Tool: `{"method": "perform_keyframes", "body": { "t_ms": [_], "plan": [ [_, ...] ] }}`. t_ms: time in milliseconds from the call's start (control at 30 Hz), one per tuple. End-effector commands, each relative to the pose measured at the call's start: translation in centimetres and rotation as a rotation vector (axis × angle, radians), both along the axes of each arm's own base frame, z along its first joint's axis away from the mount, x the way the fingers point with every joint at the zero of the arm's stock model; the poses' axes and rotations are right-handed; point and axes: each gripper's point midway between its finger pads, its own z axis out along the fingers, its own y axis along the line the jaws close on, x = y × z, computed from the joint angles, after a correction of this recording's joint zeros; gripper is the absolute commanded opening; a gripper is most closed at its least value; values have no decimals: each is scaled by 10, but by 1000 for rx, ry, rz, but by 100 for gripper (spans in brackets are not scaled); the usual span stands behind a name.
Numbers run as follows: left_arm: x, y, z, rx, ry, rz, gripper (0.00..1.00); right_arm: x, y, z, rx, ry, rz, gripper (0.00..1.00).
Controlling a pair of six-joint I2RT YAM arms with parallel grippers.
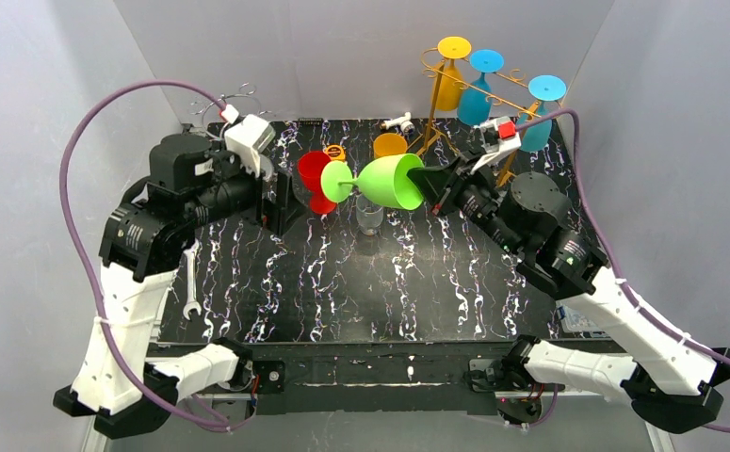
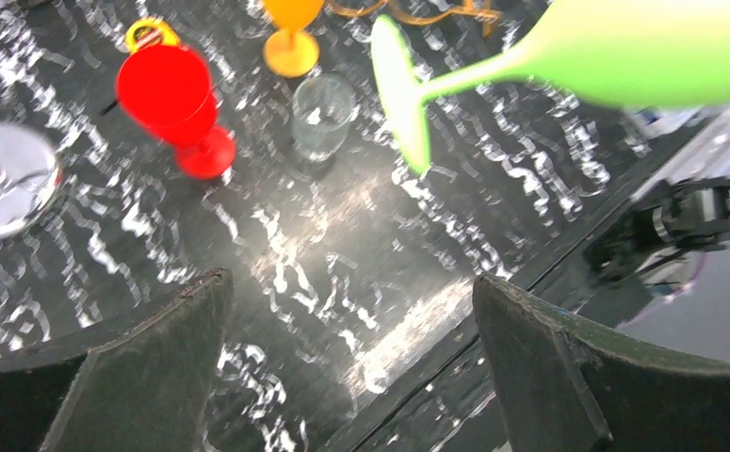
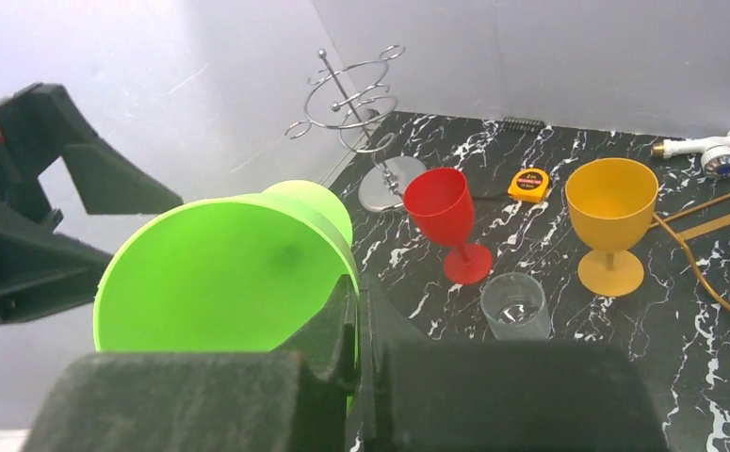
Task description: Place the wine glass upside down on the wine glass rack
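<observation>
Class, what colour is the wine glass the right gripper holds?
Lime green wine glass, best in top external.

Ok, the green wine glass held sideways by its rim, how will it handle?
Probably light, stiff plastic: the green wine glass looks opaque. Pinched only at its rim by the right claw, it could pivot. Laid sideways, it would likely roll.

Six wine glasses: green wine glass (image 1: 389, 181) centre frame, red wine glass (image 1: 314, 174) left of it, orange wine glass (image 1: 389, 144) just above centre, and yellow glass (image 1: 448, 88), teal glass (image 1: 475, 102) and light-blue glass (image 1: 536, 135) upper right. Two racks: gold rack (image 1: 433, 113) upper right, silver rack (image 3: 351, 104) upper left. One clear tumbler (image 1: 369, 215) at centre. One tape measure (image 3: 530, 184). One wrench (image 1: 191, 282) at left. One white fitting (image 1: 400, 122) top centre.
</observation>
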Motion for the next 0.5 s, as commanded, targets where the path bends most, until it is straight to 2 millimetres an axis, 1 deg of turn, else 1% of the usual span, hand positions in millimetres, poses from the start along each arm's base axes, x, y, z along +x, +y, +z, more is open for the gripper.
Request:
{"method": "perform_keyframes", "body": {
  "t_ms": [0,67,100,200,267,333,400,467],
  "plan": [
    [11,-38,32,-177,16,-93,98,-2,-9,27,107,-76,-22,1],
    [24,-47,36,-215,27,-89,98,-6,-13,34,120,-96,-19,1],
    [28,-53,38,-230,34,-102,96,-7,-15,37,126,-101,-20,1],
    [34,-70,37,-278,93,-154,82,-12,-20,48,154,-127,-18,1],
    [41,-74,33,-291,121,-146,78,-13,-22,53,167,-140,-20,1],
    [44,-74,31,-294,130,-138,78,-14,-24,55,170,-145,-21,1],
    [44,-74,32,-297,128,-142,78,-14,-22,55,174,-147,-13,1],
    [44,-75,35,-302,123,-151,73,-15,-19,55,179,-146,1,1]
  ]
}}
